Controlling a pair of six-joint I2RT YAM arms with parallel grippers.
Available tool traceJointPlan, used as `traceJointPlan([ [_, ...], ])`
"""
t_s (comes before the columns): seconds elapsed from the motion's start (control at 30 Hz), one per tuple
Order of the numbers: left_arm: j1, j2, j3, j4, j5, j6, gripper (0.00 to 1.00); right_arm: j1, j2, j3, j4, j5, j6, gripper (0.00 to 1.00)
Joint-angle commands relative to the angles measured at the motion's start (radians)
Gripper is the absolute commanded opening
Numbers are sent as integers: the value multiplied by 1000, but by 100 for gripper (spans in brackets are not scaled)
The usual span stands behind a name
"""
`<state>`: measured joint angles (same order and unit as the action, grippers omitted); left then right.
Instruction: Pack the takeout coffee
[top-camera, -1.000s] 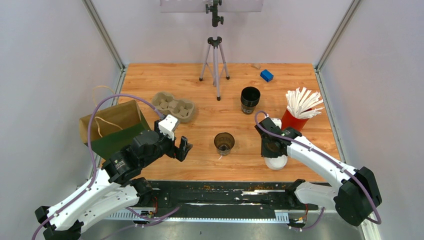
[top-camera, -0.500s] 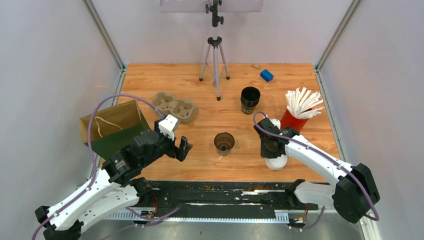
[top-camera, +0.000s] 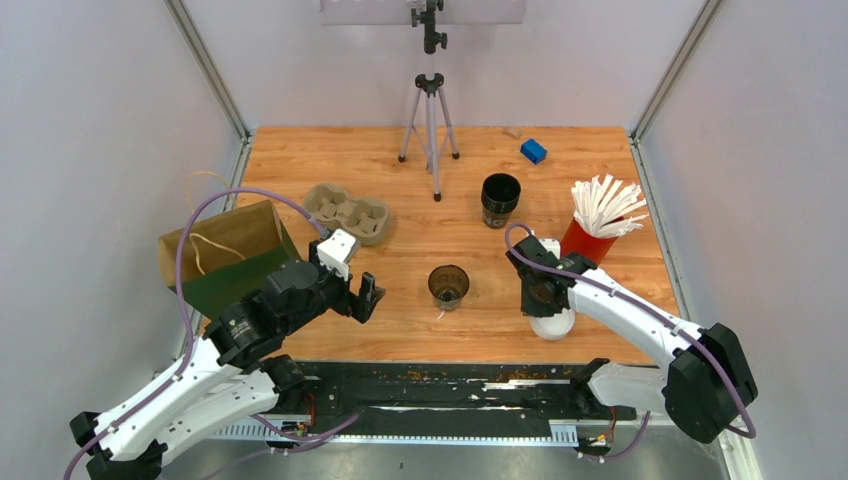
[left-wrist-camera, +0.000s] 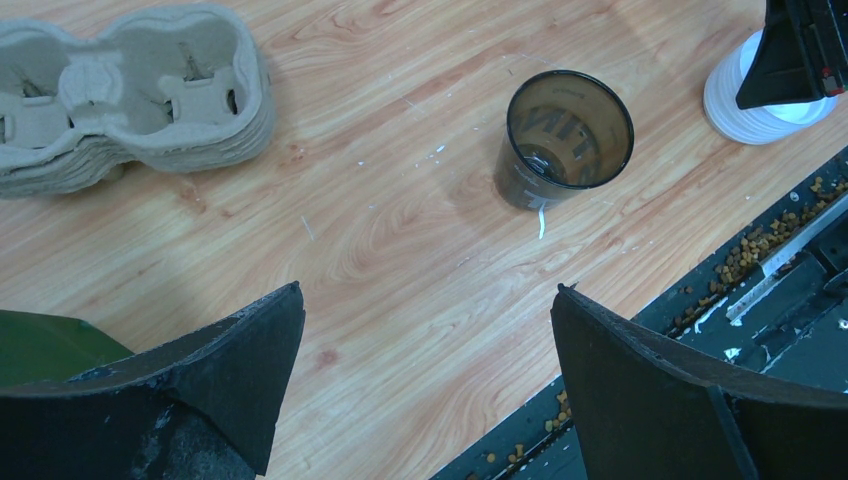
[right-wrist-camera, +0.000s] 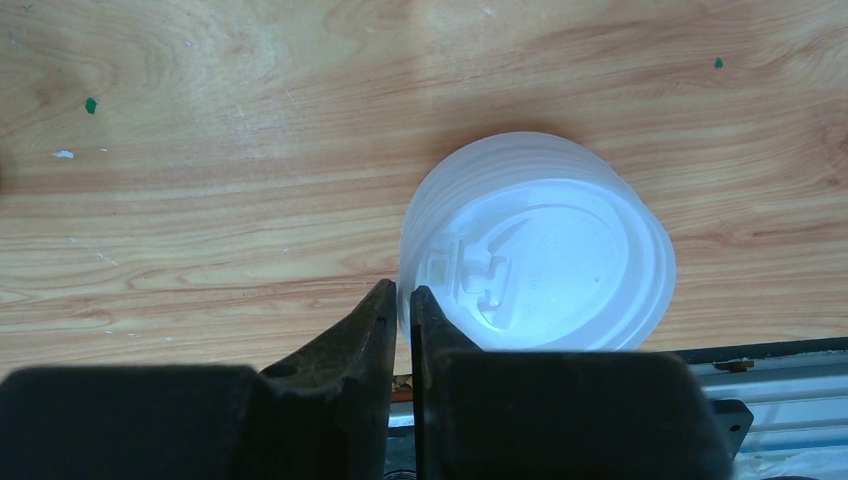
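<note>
No lidded cup shows. One small dark lidless cup (top-camera: 448, 285), brown inside, stands upright mid-table; it also shows in the left wrist view (left-wrist-camera: 568, 138). A stack of white round lids (top-camera: 553, 323) lies near the front edge on the right. My right gripper (top-camera: 543, 293) is directly over it. In the right wrist view the gripper (right-wrist-camera: 402, 292) is closed on the left rim of the top white lid (right-wrist-camera: 540, 260). My left gripper (top-camera: 364, 297) is wide open and empty above bare wood left of the cup (left-wrist-camera: 428, 292).
A taller black stack of lidless cups (top-camera: 500, 198) stands behind. A cardboard cup carrier (top-camera: 347, 212) and an open paper bag (top-camera: 225, 255) are on the left. A red cup of white sticks (top-camera: 598, 222), a blue block (top-camera: 533, 151) and a tripod (top-camera: 430, 120) stand further back.
The right wrist has barely moved over the lid stack. The left arm and the cup have not moved.
</note>
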<state>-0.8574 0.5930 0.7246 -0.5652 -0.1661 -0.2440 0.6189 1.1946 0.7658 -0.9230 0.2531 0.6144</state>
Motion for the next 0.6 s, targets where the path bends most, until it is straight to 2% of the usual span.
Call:
traceJointPlan([
  [0.0, -2, 3, 22, 15, 5, 2, 100, -3, 0, 3, 8, 24, -8, 10],
  [0.4, -3, 3, 21, 16, 5, 0, 100, -3, -32, 22, -15, 23, -8, 0],
  [0.57, -3, 5, 21, 15, 5, 1, 100, -3, -39, 40, -33, 31, -6, 0],
])
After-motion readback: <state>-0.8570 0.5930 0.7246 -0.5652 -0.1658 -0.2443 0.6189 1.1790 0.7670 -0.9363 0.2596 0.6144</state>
